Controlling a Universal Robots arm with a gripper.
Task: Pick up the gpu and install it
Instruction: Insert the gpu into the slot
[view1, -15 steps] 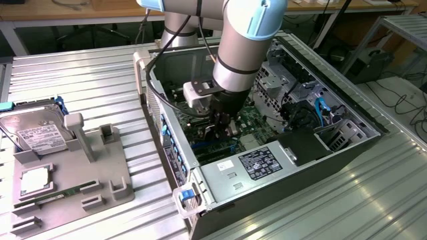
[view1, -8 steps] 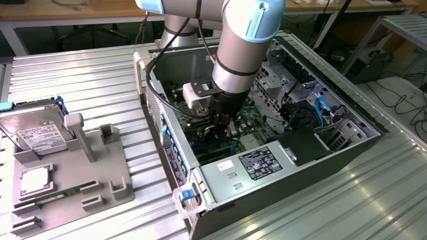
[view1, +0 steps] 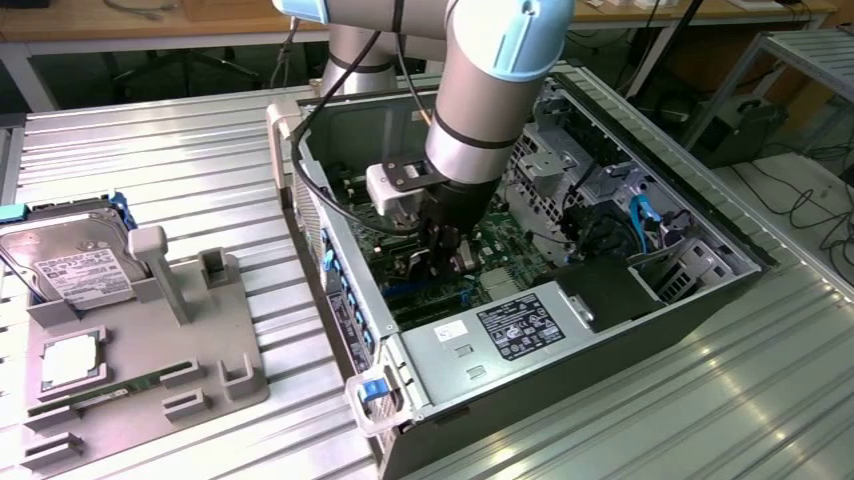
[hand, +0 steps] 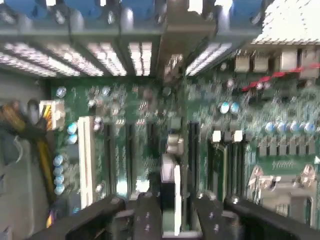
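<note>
Reaching down into the open computer case (view1: 350, 330), near the middle of the exterior view, with the gripper (view1: 447, 262) low over the green motherboard (view1: 514, 245). Jaws pinching the gpu (hand: 170, 200) by its upper edge, one dark finger (hand: 145, 217) on each side. Card held upright and edge-on, seen in the wrist view as a thin pale strip with a green board edge, standing over the row of dark expansion slots (hand: 129, 155) and beside a white slot (hand: 86, 155). Whether the card's lower edge already touches a slot: cannot tell. Perforated rear slot covers (hand: 75, 57) of the case lying past the far end of the card in the wrist view.

Power supply (view1: 514, 325) with a dark label at about 5 o'clock from the gripper in the exterior view, inside the case. Grey parts holder (view1: 147, 360) on the ribbed metal tabletop (view1: 174, 160) at about 9 o'clock from the case, well apart from it. On that holder, a silver hard drive (view1: 67, 265) with a white label at the far end, a square processor (view1: 70, 362) below it, and a narrow green memory stick (view1: 127, 385) lying near the processor.
</note>
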